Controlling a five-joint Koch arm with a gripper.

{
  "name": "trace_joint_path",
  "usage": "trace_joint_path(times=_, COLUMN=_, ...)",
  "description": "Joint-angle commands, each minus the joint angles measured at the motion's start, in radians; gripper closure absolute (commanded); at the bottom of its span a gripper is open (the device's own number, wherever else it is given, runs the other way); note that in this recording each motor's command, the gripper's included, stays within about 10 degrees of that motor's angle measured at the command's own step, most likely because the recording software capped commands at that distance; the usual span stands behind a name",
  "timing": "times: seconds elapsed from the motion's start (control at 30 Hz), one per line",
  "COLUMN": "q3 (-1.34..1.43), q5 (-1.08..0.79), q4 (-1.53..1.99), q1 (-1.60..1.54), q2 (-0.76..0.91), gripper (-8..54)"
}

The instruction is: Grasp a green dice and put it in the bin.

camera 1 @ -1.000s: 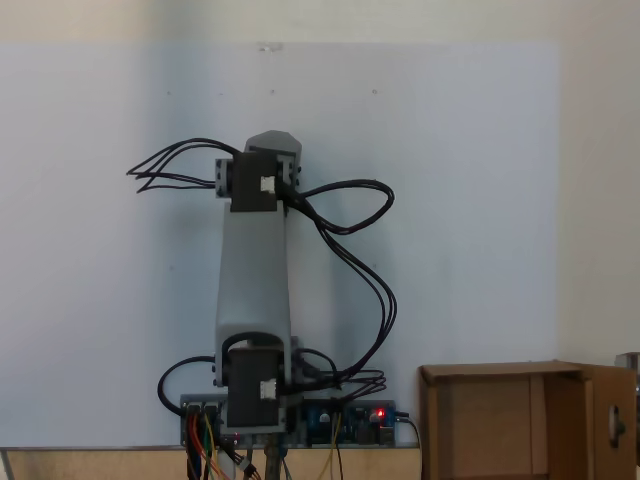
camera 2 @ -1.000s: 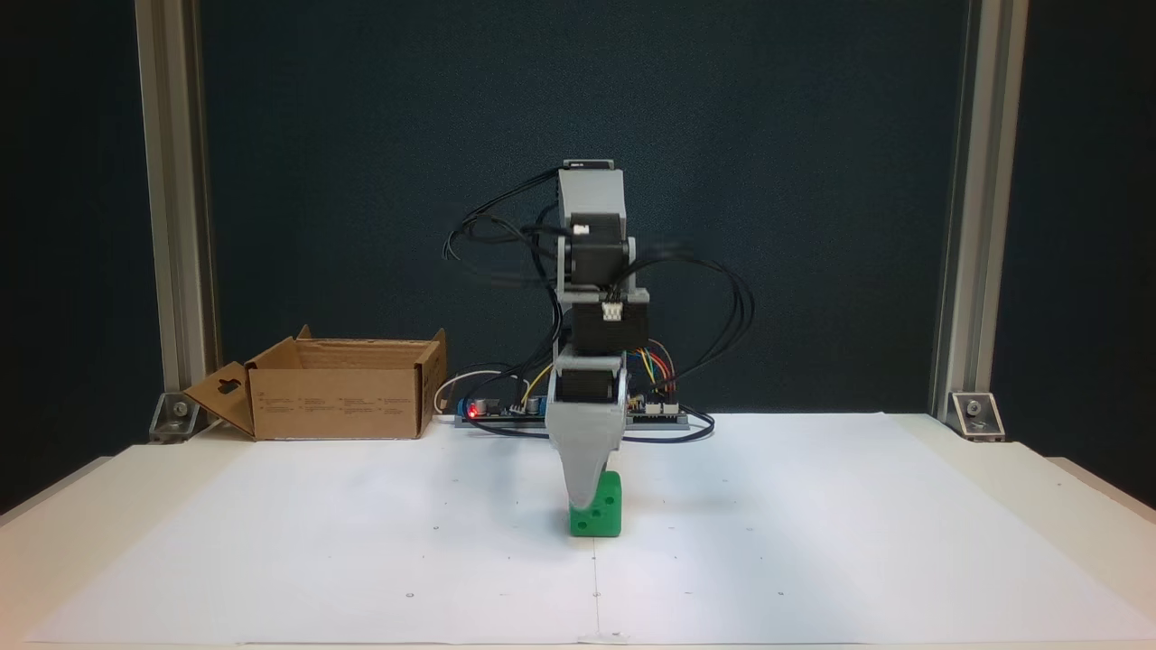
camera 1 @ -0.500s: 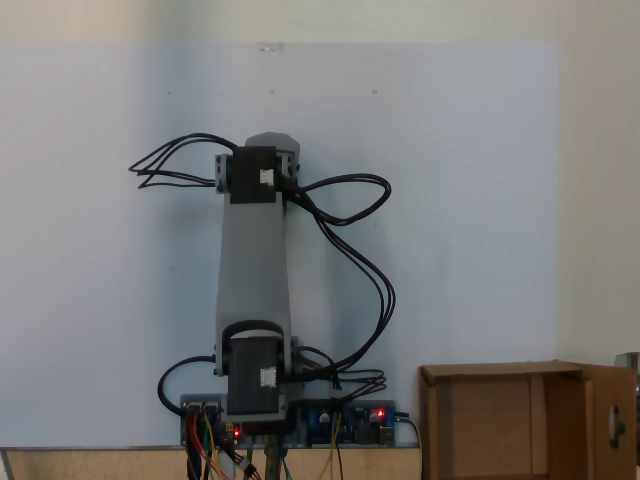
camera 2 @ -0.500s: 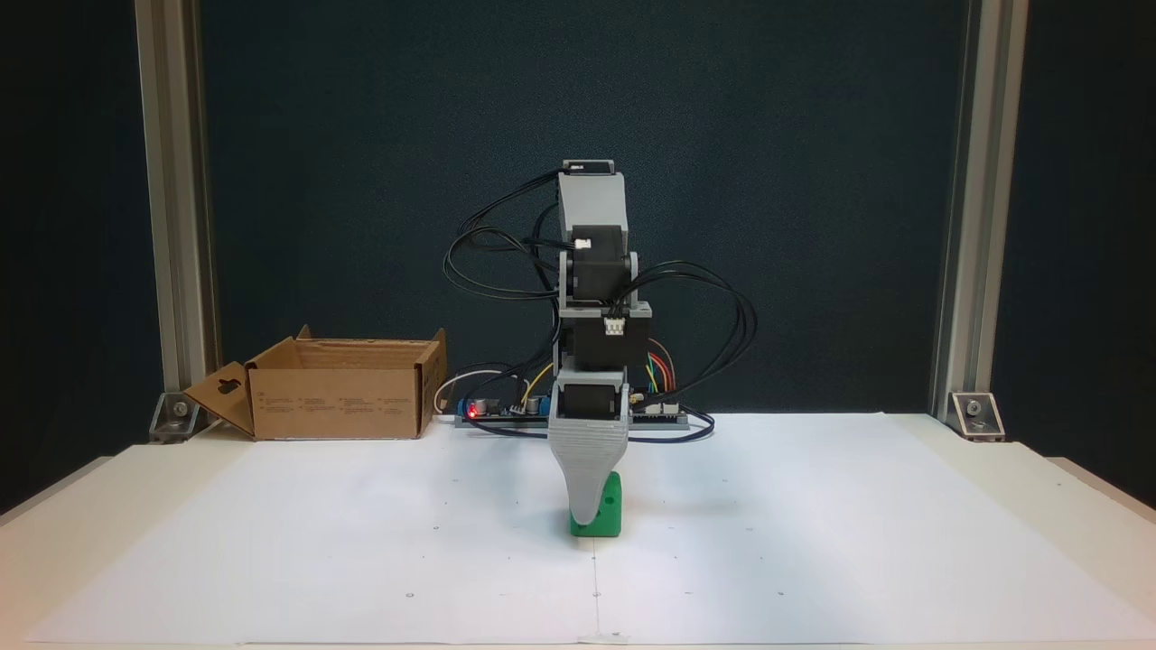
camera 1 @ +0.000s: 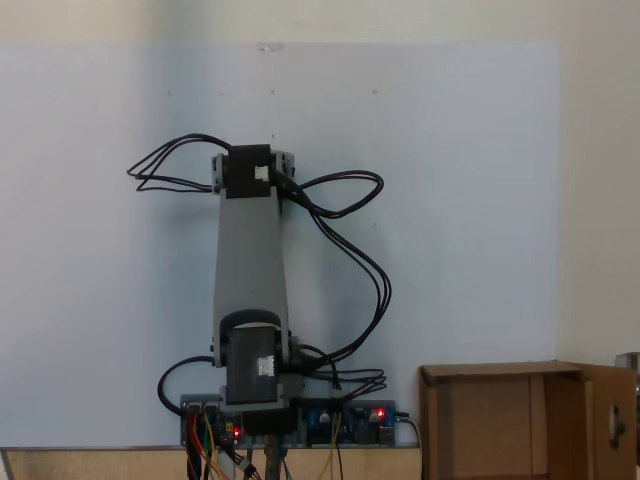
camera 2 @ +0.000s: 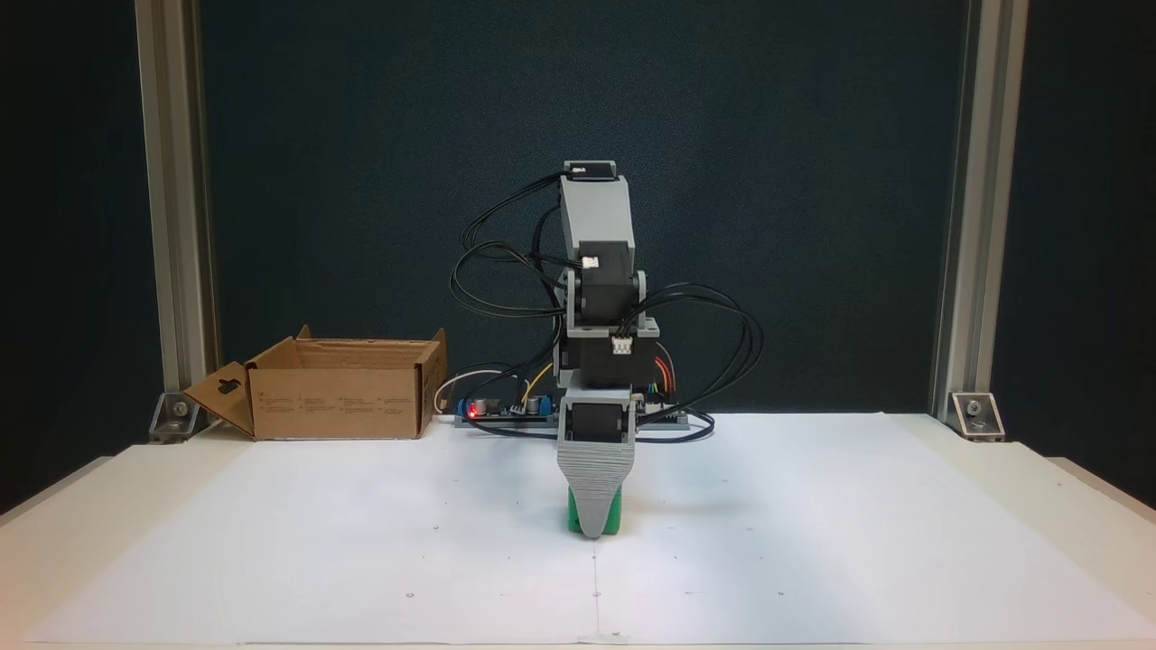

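In a fixed view from the front, the green dice [camera 2: 572,519] sits on the white paper at the table's centre. My gripper [camera 2: 592,531] points straight down right in front of it, tip at paper level. The grey front jaw covers most of the dice, leaving green slivers on both sides. The second jaw is hidden behind the first, so its state is unclear. The bin [camera 2: 339,397], a brown cardboard box with upright flaps, stands at the back left, far from the gripper. In a fixed view from above, the bin [camera 1: 500,420] is at the lower right and the arm's grey upper link [camera 1: 250,260] hides the gripper.
A controller board with a red light and wires [camera 2: 506,411] lies at the arm's base. Aluminium frame posts [camera 2: 176,217] rise at both back corners. White paper [camera 2: 813,542] covers the table on both sides of the arm.
The arm has leaned forward and the gripper has dropped lower and a little to the right over the dice, covering more of it. The dice and the bin have not moved.
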Motion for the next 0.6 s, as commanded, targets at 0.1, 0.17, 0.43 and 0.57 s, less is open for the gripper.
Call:
trace_joint_path(times=0.1, q3=-0.012, q5=0.044, q4=-0.017, q1=-0.006, q2=0.003, gripper=20.5)
trace_joint_path(times=0.17, q3=-0.005, q5=0.044, q4=-0.021, q1=-0.006, q2=0.003, gripper=28.5)
trace_joint_path(times=0.43, q3=-0.002, q5=0.046, q4=-0.034, q1=0.011, q2=0.006, gripper=34.1)
trace_joint_path(times=0.57, q3=-0.023, q5=0.043, q4=-0.032, q1=0.043, q2=0.084, gripper=34.1)
